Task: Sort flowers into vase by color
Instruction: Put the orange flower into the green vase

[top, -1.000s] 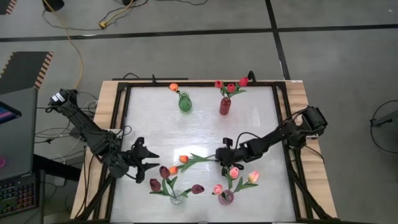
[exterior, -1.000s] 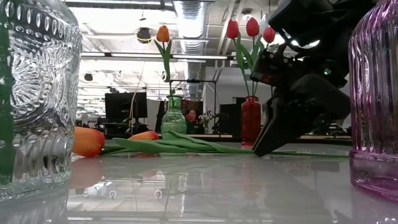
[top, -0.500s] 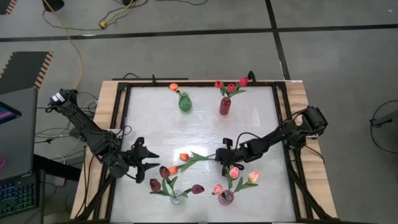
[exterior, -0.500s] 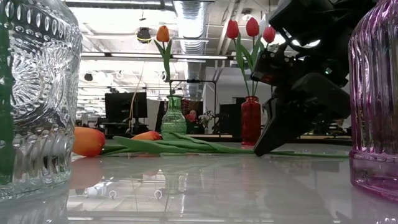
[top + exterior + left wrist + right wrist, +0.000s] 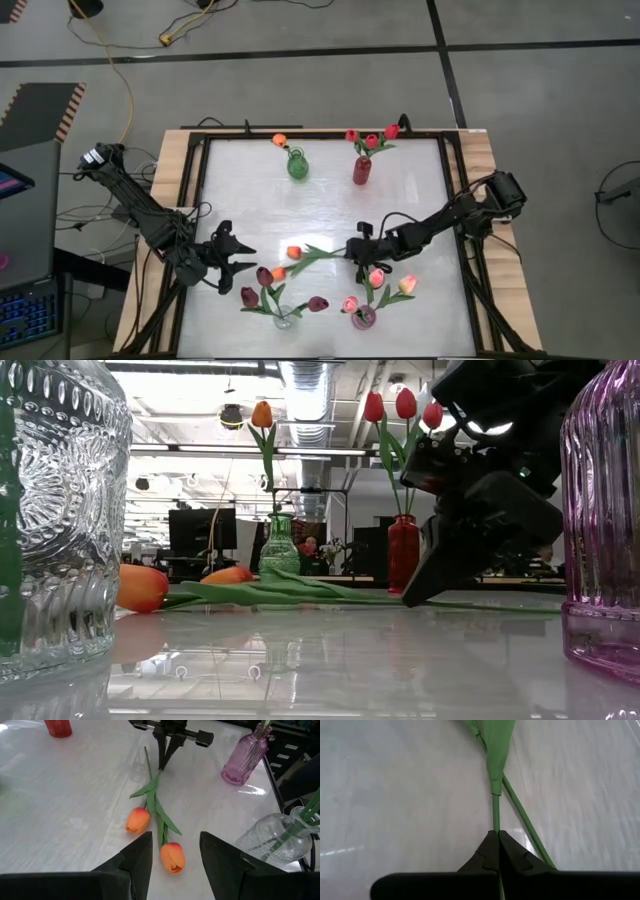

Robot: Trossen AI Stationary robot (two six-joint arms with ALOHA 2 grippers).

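Two orange tulips [image 5: 294, 252] [image 5: 278, 272] lie flat on the white table, heads toward the left and stems crossing toward the right. My right gripper [image 5: 352, 250] is at the stem ends, shut on one stem; in the low view its tips [image 5: 410, 598] are down near the table. The other stem [image 5: 526, 834] passes beside the fingers. My left gripper [image 5: 243, 256] hovers open to the left of the heads, which the left wrist view shows ahead of its fingers [image 5: 172, 857] [image 5: 137, 819]. My right gripper pinches one orange tulip's thin green stem near its cut end [image 5: 496, 822] between its two fingertips. The fingers slant down from the table's right side and lie roughly along the stem. The tulip lies on the table, its leaf [image 5: 497, 740] farther ahead.
At the far edge stand a green vase [image 5: 297, 166] with an orange tulip and a red vase [image 5: 361, 171] with red tulips. At the near edge stand a clear vase [image 5: 283, 320] with maroon tulips and a pink vase [image 5: 363, 318] with pink tulips, close to my right gripper.
My right gripper has shut on the stem without shifting its place. The farther orange tulip's head has moved slightly on the table.
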